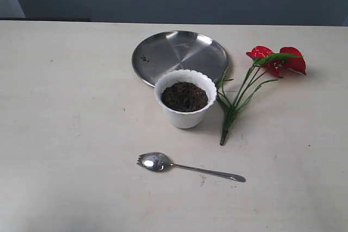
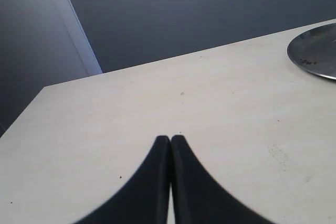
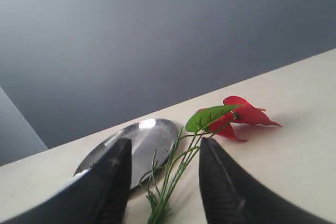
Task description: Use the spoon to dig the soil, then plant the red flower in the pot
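Items on a pale table (image 1: 65, 112): a white scalloped pot (image 1: 185, 99) is standing upright at centre, holding dark soil (image 1: 185, 96); a round steel plate (image 1: 179, 55) is lying just behind it at 12 o'clock, its near rim hidden by the pot. The red flower (image 1: 255, 80) is lying flat at 3 o'clock of the pot, stems pointing toward 6. The spoon (image 1: 185, 167) is lying at 6 o'clock, apart from the pot, bare table all round. Neither arm is showing in the exterior view. The left gripper (image 2: 170, 139) is showing fingertips pressed together, gripping nothing, over bare table. The right gripper (image 3: 164, 153) is showing fingers parted, empty, flower stems between them farther off.
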You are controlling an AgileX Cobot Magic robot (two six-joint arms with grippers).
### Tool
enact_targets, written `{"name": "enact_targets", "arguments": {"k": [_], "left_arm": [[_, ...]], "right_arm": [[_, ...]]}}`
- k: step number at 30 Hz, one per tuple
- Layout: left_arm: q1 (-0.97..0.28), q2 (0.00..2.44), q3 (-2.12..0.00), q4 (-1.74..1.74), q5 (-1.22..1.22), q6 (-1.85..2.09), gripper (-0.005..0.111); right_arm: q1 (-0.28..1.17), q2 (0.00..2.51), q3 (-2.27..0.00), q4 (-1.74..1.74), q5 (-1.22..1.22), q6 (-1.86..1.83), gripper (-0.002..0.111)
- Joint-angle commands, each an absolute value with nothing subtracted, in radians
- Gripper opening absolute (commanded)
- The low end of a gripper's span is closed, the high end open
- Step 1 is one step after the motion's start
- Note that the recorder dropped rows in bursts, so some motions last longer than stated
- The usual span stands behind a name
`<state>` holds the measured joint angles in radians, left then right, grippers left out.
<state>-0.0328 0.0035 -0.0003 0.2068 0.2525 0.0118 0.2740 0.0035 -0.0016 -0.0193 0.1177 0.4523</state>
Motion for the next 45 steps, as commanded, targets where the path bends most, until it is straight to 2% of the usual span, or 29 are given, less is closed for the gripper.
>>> {"name": "enact_targets", "arguments": {"k": [1,9,27,34,37,42,45], "left_arm": [[-0.032,0.0,0.0,0.204,0.244,0.011,0.0],[-0.032,0.0,0.0,0.204,0.244,0.011,0.0],[-0.032,0.0,0.0,0.204,0.244,0.011,0.0],[-0.032,0.0,0.0,0.204,0.244,0.011,0.0],[-0.032,0.0,0.0,0.204,0.244,0.011,0.0],[-0.032,0.0,0.0,0.204,0.244,0.011,0.0],[-0.032,0.0,0.0,0.204,0.244,0.011,0.0]], "right_arm": [[0.278,0.0,0.0,-0.008,0.021,0.448,0.041],[0.278,0.0,0.0,0.359,-0.132,0.448,0.041],[0.278,0.0,0.0,0.394,-0.172,0.448,0.041],[0.278,0.0,0.0,0.397,-0.466,0.528,0.041],[0.278,0.0,-0.023,0.22,-0.474,0.6,0.04],[0.28,0.075,-0.256,-0.563,-0.111,0.937,0.04],[0.28,0.228,-0.386,-0.865,-0.039,1.112,0.04]]}}
